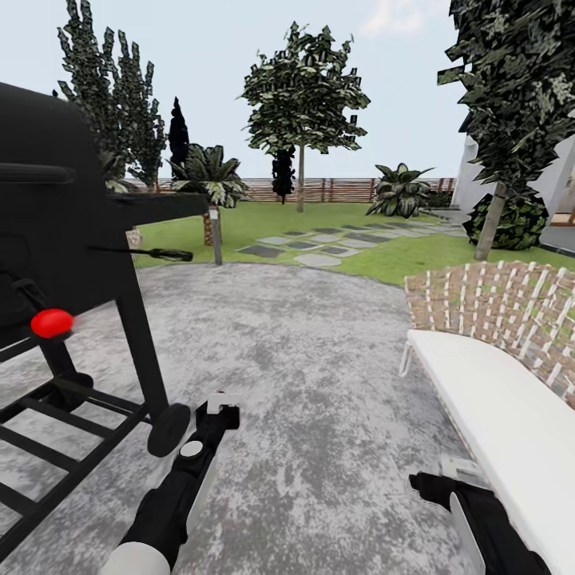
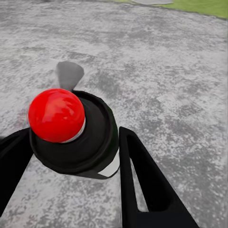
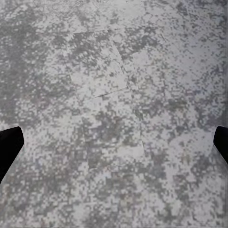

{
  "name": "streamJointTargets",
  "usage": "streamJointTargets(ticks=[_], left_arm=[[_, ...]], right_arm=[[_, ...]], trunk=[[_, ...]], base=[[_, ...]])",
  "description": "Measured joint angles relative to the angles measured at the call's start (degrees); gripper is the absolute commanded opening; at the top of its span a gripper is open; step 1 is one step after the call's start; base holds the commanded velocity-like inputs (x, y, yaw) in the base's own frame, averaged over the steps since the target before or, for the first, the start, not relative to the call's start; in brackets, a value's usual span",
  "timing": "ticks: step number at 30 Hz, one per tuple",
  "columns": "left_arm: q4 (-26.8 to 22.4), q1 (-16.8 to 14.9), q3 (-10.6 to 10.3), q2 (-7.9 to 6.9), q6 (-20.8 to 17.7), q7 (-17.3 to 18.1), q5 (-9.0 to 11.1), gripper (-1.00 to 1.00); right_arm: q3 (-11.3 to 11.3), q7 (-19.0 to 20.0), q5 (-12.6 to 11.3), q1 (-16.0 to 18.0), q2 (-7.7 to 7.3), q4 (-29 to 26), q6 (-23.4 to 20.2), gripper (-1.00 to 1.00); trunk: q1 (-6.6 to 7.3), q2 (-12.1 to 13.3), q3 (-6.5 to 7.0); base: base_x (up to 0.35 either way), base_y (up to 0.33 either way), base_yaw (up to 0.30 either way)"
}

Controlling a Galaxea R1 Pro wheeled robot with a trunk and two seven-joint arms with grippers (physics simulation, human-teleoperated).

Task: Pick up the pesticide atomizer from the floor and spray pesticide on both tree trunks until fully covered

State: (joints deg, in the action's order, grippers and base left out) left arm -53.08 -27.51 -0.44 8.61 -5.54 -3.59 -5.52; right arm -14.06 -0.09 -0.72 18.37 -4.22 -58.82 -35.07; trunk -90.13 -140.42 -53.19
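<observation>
The pesticide atomizer (image 2: pixel 97 137), a dark bottle with a red round cap and a white label patch, sits between the two black fingers of my left gripper (image 2: pixel 71 135), which is shut on it. From the head camera, that left gripper (image 1: pixel 222 412) hangs low over grey paving beside a grill wheel. My right gripper (image 1: pixel 435 481) is open, its fingertips (image 3: pixel 9 145) wide apart over bare paving. One tree with a thin bare trunk (image 1: pixel 300 188) stands far off on the lawn by the fence. A second tree trunk (image 1: pixel 490 225) leans at the right.
A black grill (image 1: pixel 72 239) on a wheeled frame stands close at my left. A white lounge seat (image 1: pixel 495 399) with a woven back stands at my right. Stepping stones (image 1: pixel 319 243) cross the lawn toward the slatted fence (image 1: pixel 343 189). Palms and bushes line the lawn.
</observation>
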Motion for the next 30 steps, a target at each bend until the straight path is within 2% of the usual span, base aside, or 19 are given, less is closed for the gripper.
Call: streamJointTargets(ticks=[12,30], left_arm=[[0.0,0.0,0.0,-0.01,0.0,0.0,0.0,-1.0],[0.0,0.0,0.0,-0.02,0.0,-0.01,0.0,-1.0]], right_arm=[[0.0,0.0,0.01,0.0,-0.01,0.02,0.0,1.0],[0.0,0.0,0.02,0.0,-0.01,-0.02,0.0,1.0]], trunk=[[0.0,0.0,0.0],[0.0,0.0,0.0]], base=[[0.315,-0.149,0.0],[0.336,-0.01,0.0]])
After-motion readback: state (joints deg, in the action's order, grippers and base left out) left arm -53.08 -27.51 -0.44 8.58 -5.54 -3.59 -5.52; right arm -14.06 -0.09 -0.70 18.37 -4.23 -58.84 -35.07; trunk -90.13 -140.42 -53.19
